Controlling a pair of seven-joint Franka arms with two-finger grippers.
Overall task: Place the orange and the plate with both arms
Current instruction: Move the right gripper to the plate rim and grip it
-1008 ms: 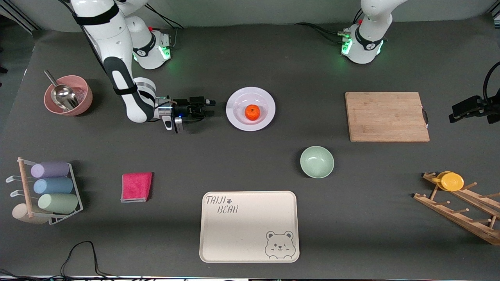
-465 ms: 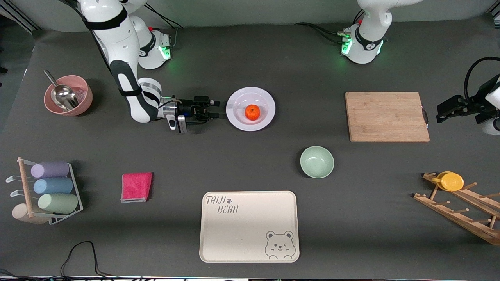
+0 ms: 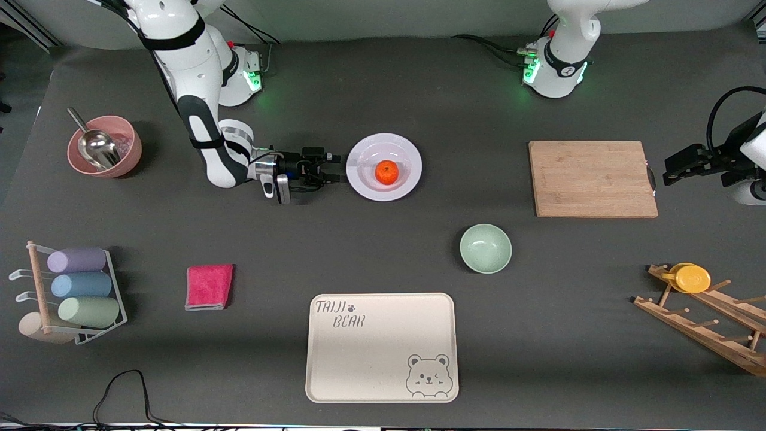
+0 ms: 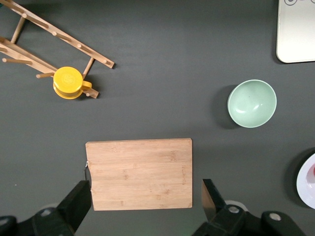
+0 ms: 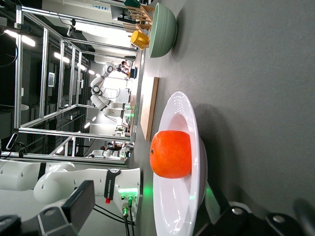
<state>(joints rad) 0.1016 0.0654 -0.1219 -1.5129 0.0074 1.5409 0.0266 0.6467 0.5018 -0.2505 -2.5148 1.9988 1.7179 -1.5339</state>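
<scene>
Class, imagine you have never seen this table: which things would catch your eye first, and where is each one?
The small bright-orange fruit stands out, sitting in the middle of the round glossy white plate at mid-table. The right arm's black gripper lies low beside the plate's rim, fingers open, not touching it. The left arm's black gripper hangs open by the end of the rectangular wooden cutting board.

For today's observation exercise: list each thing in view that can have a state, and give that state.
Small bright-orange orange: resting in the plate's centre.
Round glossy white plate: flat on the table, ungripped.
Pale green bowl: upright, empty.
Right gripper: open, low beside the plate's rim.
Left gripper: open, over the wooden cutting board.
</scene>
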